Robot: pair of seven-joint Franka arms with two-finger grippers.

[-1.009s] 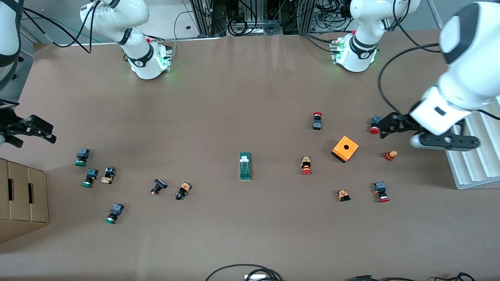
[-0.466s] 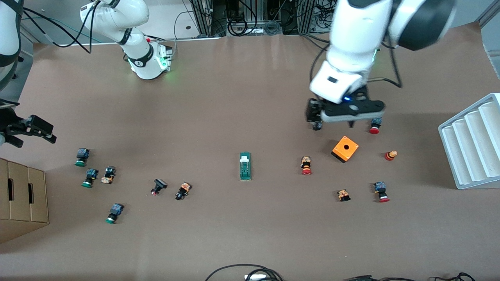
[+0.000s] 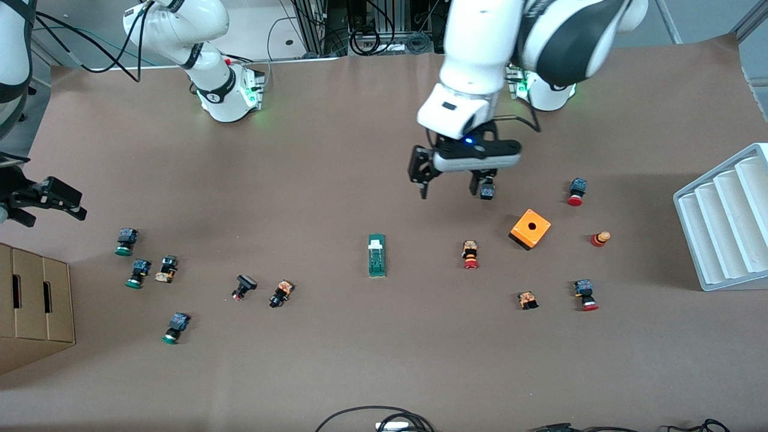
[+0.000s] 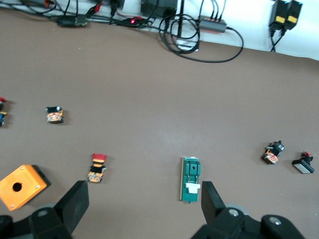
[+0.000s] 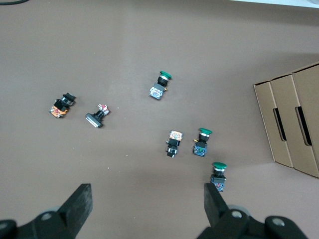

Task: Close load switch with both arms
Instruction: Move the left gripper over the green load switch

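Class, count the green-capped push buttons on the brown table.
3 green-capped push buttons, all toward the right arm's end: one farthest from the front camera, one slightly nearer, one nearest.

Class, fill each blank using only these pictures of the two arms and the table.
1. The load switch is green with a ____ sliding tab.
2. The left gripper, fingers ____, is in the air.
3. The orange box has a round ____ on top.

Missing words: white; open; hole

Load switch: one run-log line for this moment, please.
load switch untouched mid-table | left gripper open, airborne | right gripper open, waiting
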